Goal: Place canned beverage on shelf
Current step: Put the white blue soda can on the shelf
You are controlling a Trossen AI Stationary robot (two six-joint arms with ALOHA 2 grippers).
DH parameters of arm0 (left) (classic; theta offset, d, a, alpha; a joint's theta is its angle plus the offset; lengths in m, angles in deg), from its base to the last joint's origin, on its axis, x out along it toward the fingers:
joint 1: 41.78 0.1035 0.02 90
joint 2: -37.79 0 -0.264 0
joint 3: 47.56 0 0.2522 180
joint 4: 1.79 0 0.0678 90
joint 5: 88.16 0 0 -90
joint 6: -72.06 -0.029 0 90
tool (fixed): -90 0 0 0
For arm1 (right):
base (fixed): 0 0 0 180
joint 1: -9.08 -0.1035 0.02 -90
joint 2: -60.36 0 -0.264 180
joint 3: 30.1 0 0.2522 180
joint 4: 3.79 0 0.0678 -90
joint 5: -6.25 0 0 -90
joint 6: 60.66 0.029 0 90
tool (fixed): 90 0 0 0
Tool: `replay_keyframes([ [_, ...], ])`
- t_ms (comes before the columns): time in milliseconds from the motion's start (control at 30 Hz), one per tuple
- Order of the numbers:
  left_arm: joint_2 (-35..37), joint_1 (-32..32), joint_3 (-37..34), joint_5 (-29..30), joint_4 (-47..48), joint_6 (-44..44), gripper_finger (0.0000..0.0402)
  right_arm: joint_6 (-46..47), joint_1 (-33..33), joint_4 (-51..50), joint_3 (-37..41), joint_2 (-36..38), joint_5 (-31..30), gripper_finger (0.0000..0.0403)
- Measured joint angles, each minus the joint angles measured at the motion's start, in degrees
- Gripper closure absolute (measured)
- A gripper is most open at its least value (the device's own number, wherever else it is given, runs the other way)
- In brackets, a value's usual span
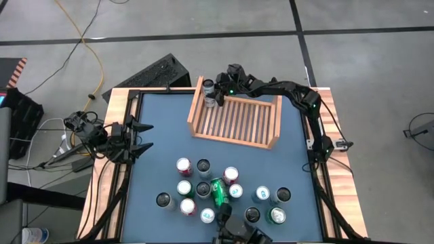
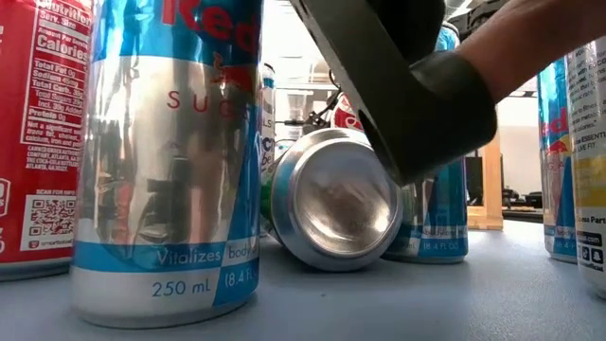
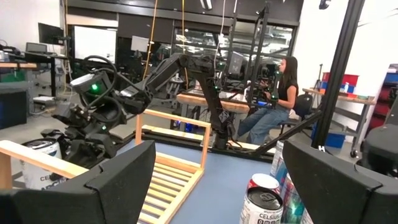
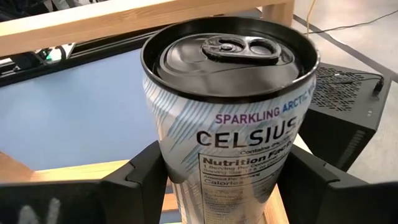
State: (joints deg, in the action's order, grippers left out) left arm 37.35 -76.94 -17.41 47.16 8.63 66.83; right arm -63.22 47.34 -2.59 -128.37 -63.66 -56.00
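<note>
The shelf (image 1: 234,120) is a light wooden slatted tray on the far middle of the blue table; it also shows in the left wrist view (image 3: 171,177). My right gripper (image 1: 214,95) reaches over the tray's far left corner and is shut on a white Celsius can with a black top (image 4: 230,81), which also shows in the high view (image 1: 209,87) and the left wrist view (image 3: 34,163). My left gripper (image 1: 139,137) waits open and empty at the table's left edge, its fingers wide apart in its own view (image 3: 214,186). My right gripper (image 4: 224,180) pinches the can's side wall (image 4: 180,168) between its two fingers, a little below the black rim. The fingers come at a slant from the table's far right. The can stands upright at the tray's far left corner. Its base is hidden, so I cannot tell whether it rests on the slats.
Several upright cans (image 1: 203,186) stand in a cluster on the near half of the table. A green can (image 1: 218,192) lies on its side among them; its end shows in the low view (image 2: 336,204). A person (image 3: 277,93) sits in the room beyond the table.
</note>
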Motion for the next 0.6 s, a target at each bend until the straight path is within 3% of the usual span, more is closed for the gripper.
replay_keyframes([
  [600, 0.01, 0.00, 0.00, 0.11, -0.08, 0.52, 0.0060, -2.00, -0.72, 0.31, 0.00, 0.00, -0.62, 0.0157],
])
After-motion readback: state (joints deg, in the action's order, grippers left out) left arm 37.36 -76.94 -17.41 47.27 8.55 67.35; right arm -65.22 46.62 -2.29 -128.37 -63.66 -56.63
